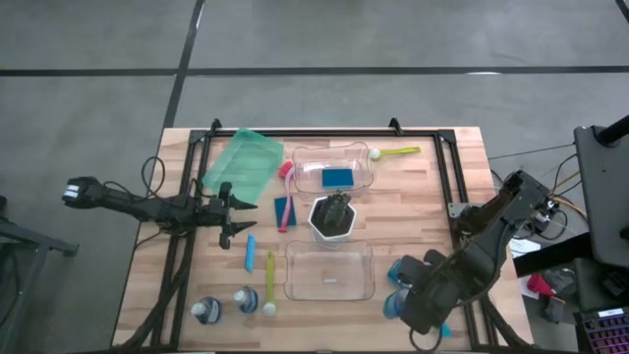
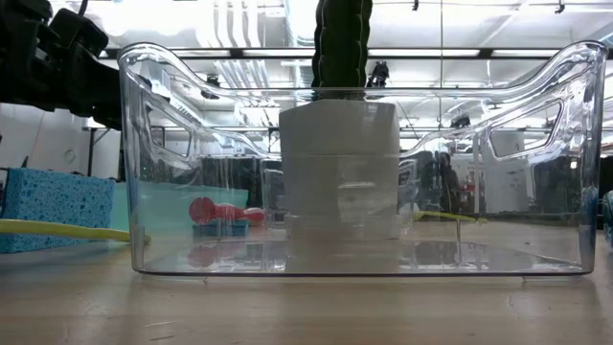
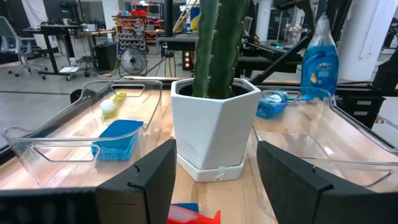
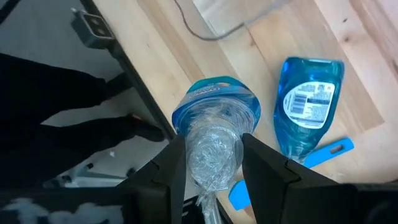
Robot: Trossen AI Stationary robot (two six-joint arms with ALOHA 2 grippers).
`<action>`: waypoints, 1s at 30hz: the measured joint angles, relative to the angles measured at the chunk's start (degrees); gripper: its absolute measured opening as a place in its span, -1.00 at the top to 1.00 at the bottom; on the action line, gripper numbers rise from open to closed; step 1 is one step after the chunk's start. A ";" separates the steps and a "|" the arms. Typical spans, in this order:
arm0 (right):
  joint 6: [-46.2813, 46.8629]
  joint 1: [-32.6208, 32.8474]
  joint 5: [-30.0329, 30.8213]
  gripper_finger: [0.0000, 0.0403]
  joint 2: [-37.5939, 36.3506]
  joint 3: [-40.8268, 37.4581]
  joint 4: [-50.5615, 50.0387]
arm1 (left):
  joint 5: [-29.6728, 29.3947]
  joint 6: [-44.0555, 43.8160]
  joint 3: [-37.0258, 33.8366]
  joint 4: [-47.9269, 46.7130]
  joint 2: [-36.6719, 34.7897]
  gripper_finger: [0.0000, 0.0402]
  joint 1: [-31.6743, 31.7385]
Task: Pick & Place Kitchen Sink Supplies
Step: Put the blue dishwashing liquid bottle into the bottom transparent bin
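Note:
My right gripper [image 1: 401, 307] is at the table's near right corner, shut on a clear bottle of blue liquid [image 4: 214, 118]. A second bottle [image 4: 308, 109] lies flat on the wood beside it. My left gripper [image 1: 236, 211] is open and hovers left of the white pot [image 3: 211, 127], pointing at it. Left of the pot, a pink brush [image 1: 286, 192] lies across a blue sponge [image 1: 281, 209]. Another sponge [image 1: 337, 177] lies in the far bin. A blue sponge [image 1: 250, 253], a yellow brush [image 1: 270, 285] and two upright bottles [image 1: 206, 311] sit near the front left. My right gripper pinches the bottle's clear upper part [image 4: 214, 155] between its two fingers [image 4: 171, 171], coming from above and pointing down. The bottle is upright below the fingers, its blue liquid settled at the lower end. Whether its base rests on the table, I cannot tell.
A clear bin [image 1: 329, 270] sits in front of the pot, and another [image 1: 332, 165] behind it. A green tray [image 1: 241, 162] leans at the far left. A green-handled brush [image 1: 398, 152] lies at the far edge. Table edge and dark frame [image 4: 124, 93] run close to the held bottle.

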 joint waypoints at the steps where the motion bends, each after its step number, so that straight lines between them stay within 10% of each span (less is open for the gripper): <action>1: -0.26 -0.45 -0.09 0.40 0.00 0.91 -0.58 | 0.00 0.00 0.00 -0.01 0.01 -0.09 0.02; 30: -20.43 -15.18 3.86 0.39 12.61 28.54 -10.52 | 0.00 0.00 0.00 -1.18 -0.02 -0.09 0.00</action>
